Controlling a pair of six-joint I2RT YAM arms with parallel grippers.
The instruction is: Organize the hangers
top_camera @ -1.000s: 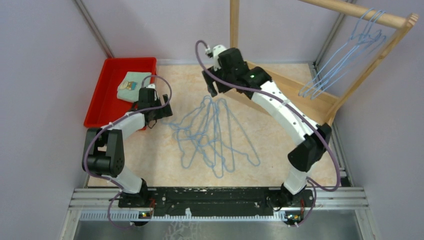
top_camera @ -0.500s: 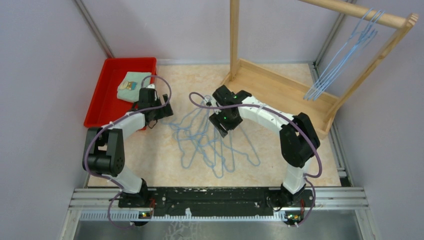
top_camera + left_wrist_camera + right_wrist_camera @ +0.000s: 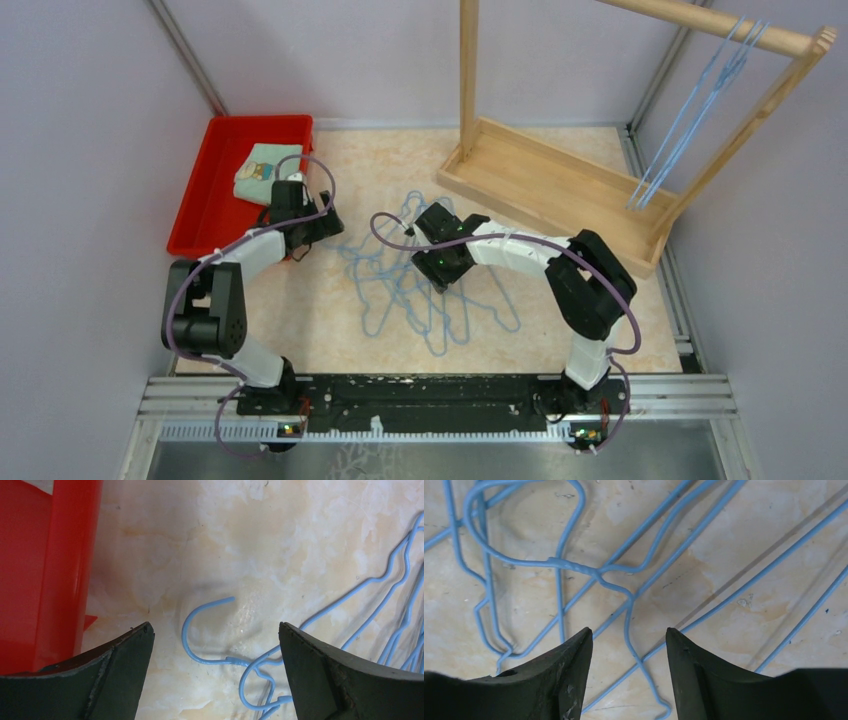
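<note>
Several light-blue wire hangers (image 3: pixel 420 290) lie tangled in a pile on the table's middle. Two or three more hang from the wooden rail (image 3: pixel 700 95) at the far right. My right gripper (image 3: pixel 440 272) is low over the pile and open, with hanger wires (image 3: pixel 574 567) under it and one wire running between its fingertips (image 3: pixel 628 630). My left gripper (image 3: pixel 322 228) is open and empty at the pile's left edge. In the left wrist view a hanger hook (image 3: pixel 200 630) lies on the table between its open fingers (image 3: pixel 214 626).
A red bin (image 3: pixel 200 215) holding a folded cloth (image 3: pixel 262 165) stands at the far left, its wall beside my left finger (image 3: pixel 45 570). The wooden rack's base (image 3: pixel 550 180) and upright post (image 3: pixel 468 60) stand behind the pile at right.
My right arm has swung from up by the rack down to the pile on the table. The hung hangers have swung in closer together. My left gripper has barely shifted.
</note>
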